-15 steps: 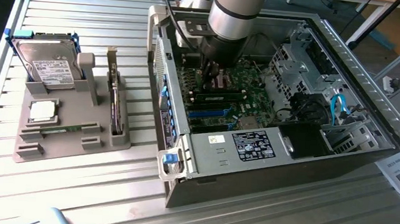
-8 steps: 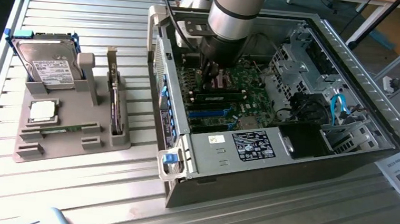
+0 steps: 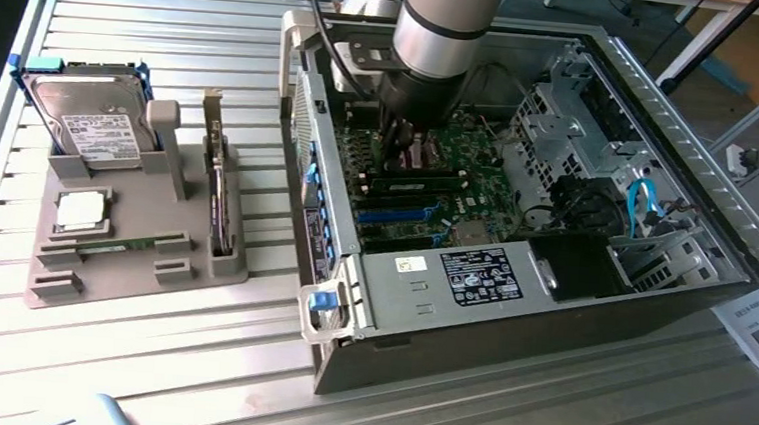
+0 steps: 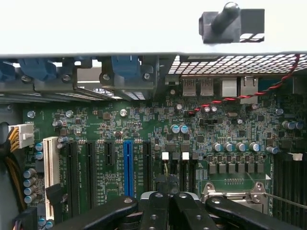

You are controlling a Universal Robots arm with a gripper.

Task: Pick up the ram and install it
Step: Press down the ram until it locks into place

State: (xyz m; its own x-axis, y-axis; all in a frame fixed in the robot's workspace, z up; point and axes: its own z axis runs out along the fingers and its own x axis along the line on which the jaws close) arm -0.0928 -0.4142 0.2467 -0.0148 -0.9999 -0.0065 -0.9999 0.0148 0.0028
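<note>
Pincer (image 3: 398, 144) is pressed together low over the motherboard (image 4: 144, 129) inside the PC case (image 3: 655, 101), while what looks like the ram (image 3: 121, 246) lies in the grey holder (image 3: 61, 285) on the tabletop (image 3: 142, 356) at the exterior view's left: light, stiff, fragile, so I'd grab its long edges, not the chips.

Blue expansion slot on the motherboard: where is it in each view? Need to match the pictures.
Exterior view: the long blue expansion slot lies on the green motherboard inside the open computer case, just below the arm's tip.
Wrist view: the slot stands upright, just beyond the shut pincer.
Shared landmark: the black slots beside it.
</note>
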